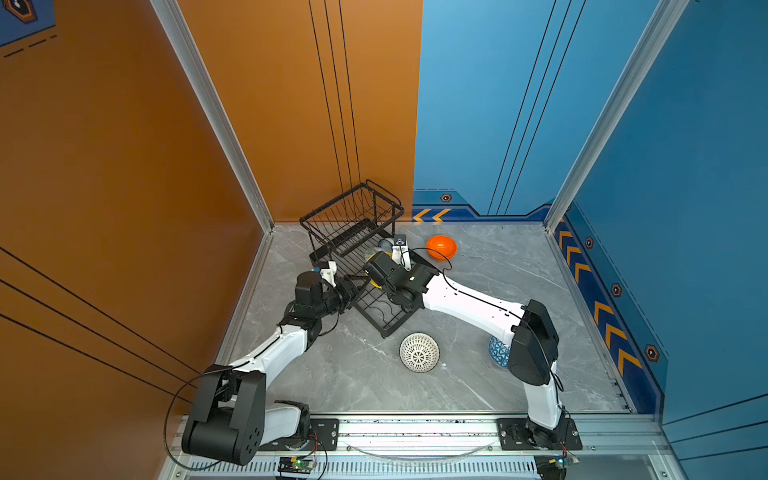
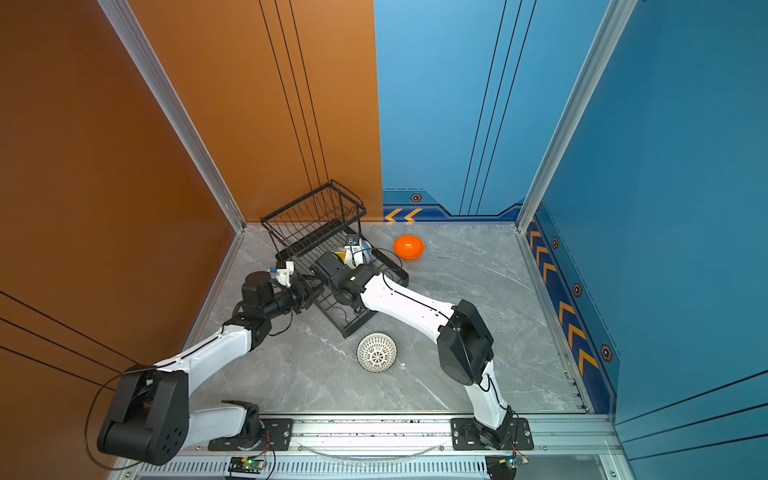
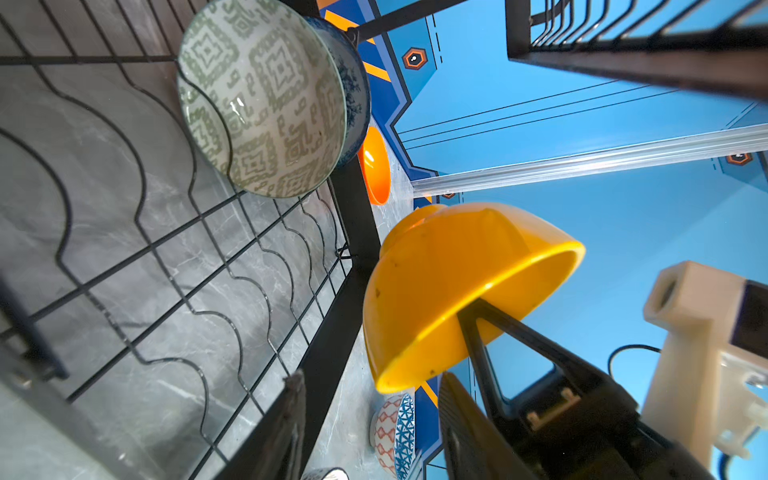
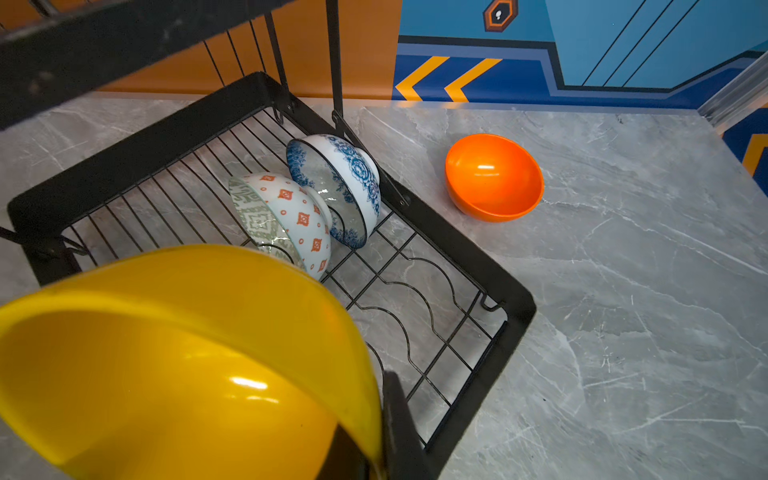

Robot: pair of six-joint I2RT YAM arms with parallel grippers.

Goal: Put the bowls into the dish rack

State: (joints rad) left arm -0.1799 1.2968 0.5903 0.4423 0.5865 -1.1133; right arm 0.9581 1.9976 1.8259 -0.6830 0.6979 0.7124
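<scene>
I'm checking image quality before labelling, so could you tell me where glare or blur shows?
Right wrist view: glare spots on the yellow bowl and orange bowl, and the rack top bar is blurred. Left wrist view: glare on the green bowl. Both top views: evenly lit.

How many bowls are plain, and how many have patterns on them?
Plain bowls: 2 (orange bowl, yellow bowl)
Patterned bowls: 4 (floral bowl, green-patterned bowl, lattice bowl, blue triangle bowl)
Total: 6 bowls
</scene>
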